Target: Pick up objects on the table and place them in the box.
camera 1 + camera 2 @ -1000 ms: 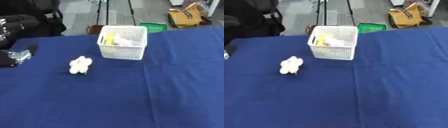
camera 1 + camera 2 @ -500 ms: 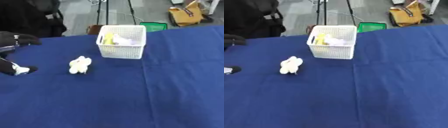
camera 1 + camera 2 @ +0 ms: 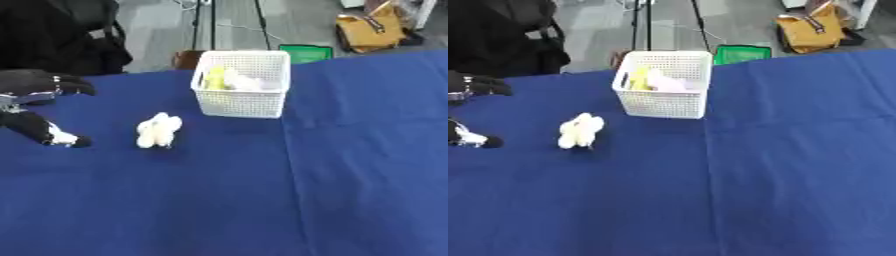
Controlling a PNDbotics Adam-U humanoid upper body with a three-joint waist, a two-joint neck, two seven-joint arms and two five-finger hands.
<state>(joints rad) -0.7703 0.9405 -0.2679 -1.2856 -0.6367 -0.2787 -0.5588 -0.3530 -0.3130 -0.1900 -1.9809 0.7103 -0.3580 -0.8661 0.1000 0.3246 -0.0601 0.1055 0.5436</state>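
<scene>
One small soft white toy (image 3: 158, 130) lies on the blue worktop (image 3: 262, 200); it has rounded lobes, a bit like a flower, but I cannot tell what kind; it sits alone with bare cloth all around it, so a hand can come at it from any side; it is the only loose thing I can see left to pick up.

Just to the right of it and a little farther back stands one white plastic basket (image 3: 241, 83) with holes in its walls; this is the box the things go in; its top is open, so a thing can be dropped in from above; inside it I see something yellow (image 3: 215, 78) and something pale, so I think some things are in there already; I cannot count them.

To the left of the toy, near the edge of the view, is the robot's left hand (image 3: 39, 86); it is black; the fingers are spread wide, with the thumb (image 3: 44, 131) low near the cloth and the other fingers higher up; they hold nothing; the gap between them faces the toy, so I think the hand is getting ready to close around it; the hand and the toy are apart, not touching.

The right hand does not show in either view.
</scene>
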